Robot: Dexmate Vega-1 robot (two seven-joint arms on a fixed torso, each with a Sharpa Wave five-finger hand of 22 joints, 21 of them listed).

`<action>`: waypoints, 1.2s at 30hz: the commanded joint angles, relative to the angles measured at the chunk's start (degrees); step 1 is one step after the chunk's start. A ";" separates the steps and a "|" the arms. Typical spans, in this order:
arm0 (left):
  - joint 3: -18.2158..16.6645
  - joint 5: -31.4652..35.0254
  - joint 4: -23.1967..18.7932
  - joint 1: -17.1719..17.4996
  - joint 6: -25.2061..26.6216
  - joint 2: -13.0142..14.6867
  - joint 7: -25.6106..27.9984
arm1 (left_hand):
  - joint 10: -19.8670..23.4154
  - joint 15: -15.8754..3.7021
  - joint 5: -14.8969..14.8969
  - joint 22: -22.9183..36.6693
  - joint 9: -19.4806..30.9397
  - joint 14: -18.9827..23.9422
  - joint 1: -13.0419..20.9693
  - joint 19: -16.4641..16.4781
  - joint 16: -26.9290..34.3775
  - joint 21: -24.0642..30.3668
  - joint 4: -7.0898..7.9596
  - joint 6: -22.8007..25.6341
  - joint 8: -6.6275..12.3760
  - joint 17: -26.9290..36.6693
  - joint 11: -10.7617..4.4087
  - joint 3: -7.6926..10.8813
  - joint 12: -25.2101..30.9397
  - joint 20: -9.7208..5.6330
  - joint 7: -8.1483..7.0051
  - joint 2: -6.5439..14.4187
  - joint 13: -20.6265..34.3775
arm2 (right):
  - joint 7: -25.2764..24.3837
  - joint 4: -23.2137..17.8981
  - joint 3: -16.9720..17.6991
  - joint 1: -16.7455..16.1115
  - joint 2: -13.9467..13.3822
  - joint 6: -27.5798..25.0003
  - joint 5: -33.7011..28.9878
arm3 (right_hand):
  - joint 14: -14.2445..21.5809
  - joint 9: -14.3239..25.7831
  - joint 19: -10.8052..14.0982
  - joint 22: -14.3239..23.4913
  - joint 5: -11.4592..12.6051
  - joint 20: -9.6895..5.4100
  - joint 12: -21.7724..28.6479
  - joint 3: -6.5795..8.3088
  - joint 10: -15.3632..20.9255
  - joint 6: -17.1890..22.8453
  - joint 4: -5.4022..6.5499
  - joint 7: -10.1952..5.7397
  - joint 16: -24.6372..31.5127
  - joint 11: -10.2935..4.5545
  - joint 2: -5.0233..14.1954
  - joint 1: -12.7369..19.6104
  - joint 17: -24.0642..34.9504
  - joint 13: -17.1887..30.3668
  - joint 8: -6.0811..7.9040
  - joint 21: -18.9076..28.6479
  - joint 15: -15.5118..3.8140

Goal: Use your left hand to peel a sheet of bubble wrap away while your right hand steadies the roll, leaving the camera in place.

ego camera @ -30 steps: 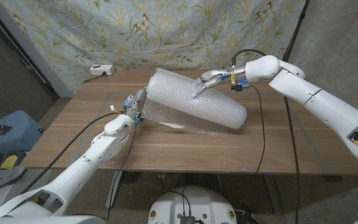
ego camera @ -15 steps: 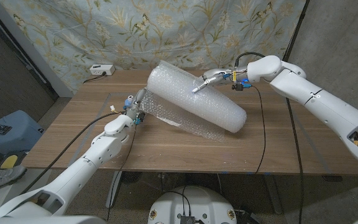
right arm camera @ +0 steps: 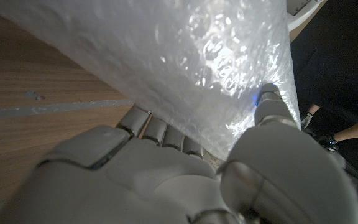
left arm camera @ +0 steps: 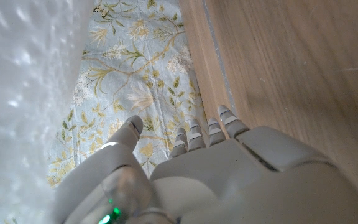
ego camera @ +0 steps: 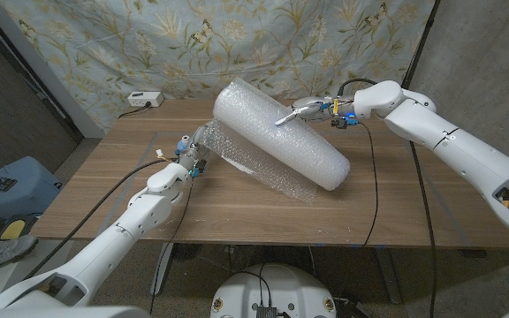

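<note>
A big roll of bubble wrap (ego camera: 281,132) lies slantwise across the wooden table (ego camera: 396,212), its far left end raised. A loose sheet (ego camera: 268,172) trails from its underside toward the table's front. My right hand (ego camera: 300,110) is on the roll's upper side; in the right wrist view its fingers (right arm camera: 160,132) reach behind the wrap (right arm camera: 185,62) and the thumb presses on its face. My left hand (ego camera: 198,146) stands at the roll's left end beside the sheet's edge. In the left wrist view its fingers (left arm camera: 197,132) are straight and apart, nothing between them, with the wrap (left arm camera: 30,93) alongside the thumb.
A white power strip (ego camera: 144,99) sits at the table's back left edge. Black cables (ego camera: 371,177) run over the right half of the table. A flowered cloth (ego camera: 237,44) hangs behind. A blue bin (ego camera: 7,190) stands on the floor at left. A person's hand (right arm camera: 353,132) shows beyond the roll.
The roll's left end has risen and swung away from me, drawing more loose sheet out underneath. My right hand moved up with it. My left hand stayed in place.
</note>
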 commanded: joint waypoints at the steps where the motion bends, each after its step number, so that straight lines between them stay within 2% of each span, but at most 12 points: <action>1: -0.26 -0.52 -0.88 0.47 0.00 0.43 -0.48 | -0.01 0.33 0.43 0.28 0.28 0.28 0.51 0.20 -0.25 -0.34 -0.45 0.49 -0.06 0.16 0.50 0.20 -0.02 0.33 0.22 -0.10 0.21 | -1.47 1.21 0.93 -0.57 -0.46 -1.62 3.05 | 0.61 0.28 0.77 0.14 -0.26 -0.05 0.42 -0.10 0.67 0.49 -0.05 -0.04 0.41 0.17 0.62 0.19 0.25 0.29 -0.23 0.15 -3.85; 29: -1.01 -2.47 -2.89 1.95 -1.57 0.30 -2.12 | 0.39 0.58 0.54 0.27 0.27 1.10 0.90 0.99 -0.04 -0.16 -1.28 0.61 -0.08 0.14 0.83 -0.02 -0.05 0.73 0.14 -0.40 0.22 | -4.29 7.08 2.89 -0.69 0.54 -4.04 8.08 | 1.13 0.31 1.26 0.24 -0.71 -0.05 0.85 -0.66 1.43 1.42 -0.29 0.01 1.09 0.28 0.95 0.66 0.90 0.67 -0.44 0.20 -3.88; 34: -0.85 -2.89 -3.06 2.10 -2.39 -0.06 -3.20 | 1.00 0.54 0.70 0.24 0.25 2.36 1.25 2.43 0.23 0.26 -2.16 1.01 0.03 0.13 0.85 -0.17 0.06 1.24 0.06 -1.04 0.19 | -4.38 7.40 3.44 -1.21 0.51 -4.53 9.55 | 1.19 0.32 1.40 0.26 -0.79 -0.08 0.87 -0.80 1.40 1.56 -0.26 0.06 1.22 0.42 1.03 0.66 1.03 0.74 -0.50 0.22 -3.87; 36: -0.75 -3.06 -3.06 2.17 -2.78 -0.54 -3.25 | 1.65 0.35 0.89 0.22 0.24 3.36 1.77 3.37 0.42 0.49 -2.98 1.55 0.17 0.14 1.02 -0.10 0.22 1.39 0.11 -1.35 0.16 | -4.51 7.32 3.88 -1.66 0.44 -4.68 10.43 | 1.36 0.32 1.42 0.27 -0.83 -0.10 0.91 -0.86 1.47 1.53 -0.23 0.12 1.35 0.41 1.11 0.65 1.11 0.78 -0.56 0.22 -3.85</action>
